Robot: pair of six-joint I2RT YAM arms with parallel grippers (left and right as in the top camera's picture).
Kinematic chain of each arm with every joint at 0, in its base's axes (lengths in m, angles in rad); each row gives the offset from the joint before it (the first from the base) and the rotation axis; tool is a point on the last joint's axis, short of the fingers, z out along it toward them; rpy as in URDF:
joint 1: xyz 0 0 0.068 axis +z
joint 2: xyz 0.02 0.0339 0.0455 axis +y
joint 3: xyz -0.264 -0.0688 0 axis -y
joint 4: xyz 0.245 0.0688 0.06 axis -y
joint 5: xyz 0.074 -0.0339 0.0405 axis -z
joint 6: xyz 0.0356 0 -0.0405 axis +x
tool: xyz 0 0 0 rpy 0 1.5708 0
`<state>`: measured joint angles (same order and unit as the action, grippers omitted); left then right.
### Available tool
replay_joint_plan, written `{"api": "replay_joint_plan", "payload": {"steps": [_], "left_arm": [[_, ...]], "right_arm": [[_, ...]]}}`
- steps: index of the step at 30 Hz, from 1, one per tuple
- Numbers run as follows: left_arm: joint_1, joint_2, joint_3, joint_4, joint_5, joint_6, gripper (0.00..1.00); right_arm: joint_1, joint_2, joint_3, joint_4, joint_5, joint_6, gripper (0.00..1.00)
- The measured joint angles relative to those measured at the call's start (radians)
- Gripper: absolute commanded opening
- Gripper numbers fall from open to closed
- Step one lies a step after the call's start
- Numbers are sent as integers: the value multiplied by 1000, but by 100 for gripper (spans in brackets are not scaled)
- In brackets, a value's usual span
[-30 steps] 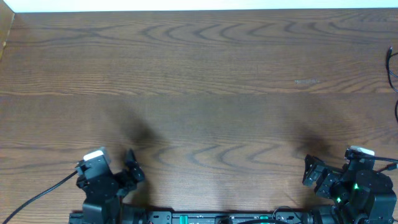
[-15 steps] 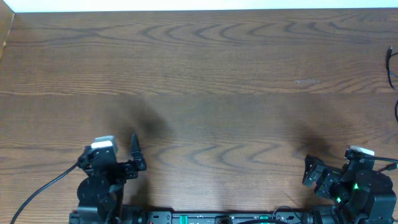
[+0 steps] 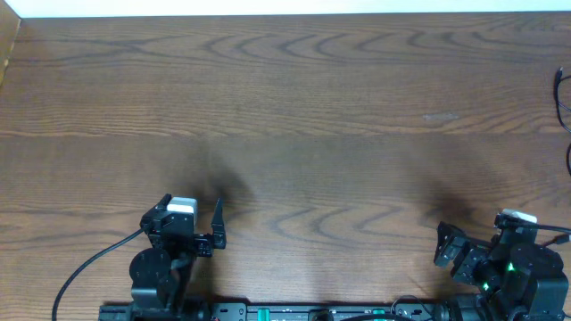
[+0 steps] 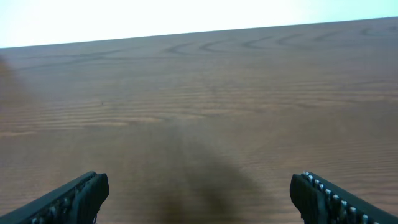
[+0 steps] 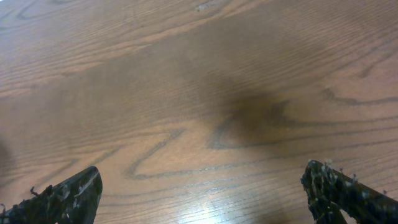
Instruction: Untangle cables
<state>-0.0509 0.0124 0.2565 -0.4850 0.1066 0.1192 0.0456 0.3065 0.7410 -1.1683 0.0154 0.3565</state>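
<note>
Reaching for the black cable [image 3: 559, 87] carries the main risk: it lies at the right edge of the worktop [image 3: 285, 107] (mostly out of frame, no white cable visible), well apart from both arms. The left gripper [image 4: 199, 193] and right gripper [image 5: 199, 186] stand wide open and empty. A blind reach may miss the cable or drag it off the edge.

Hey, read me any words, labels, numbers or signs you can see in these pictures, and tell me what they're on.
None: no text can be read in any view.
The wooden table shows only grain, and the left gripper and right gripper carry no legible marking.
</note>
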Motion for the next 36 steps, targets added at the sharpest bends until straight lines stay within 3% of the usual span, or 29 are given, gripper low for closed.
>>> {"api": "replay_joint_plan", "payload": {"steps": [18,31,36], "left_arm": [[68,-2,-116,84,20,34,98],[68,-3,-218,428,23,47,98],[68,-2,-225,444,23,47,98]], "right_arm": [[0,1,-1,-1,0,0,99],[0,1,-2,-2,0,0,99],[0,1,-2,-2,0,0,99]]}}
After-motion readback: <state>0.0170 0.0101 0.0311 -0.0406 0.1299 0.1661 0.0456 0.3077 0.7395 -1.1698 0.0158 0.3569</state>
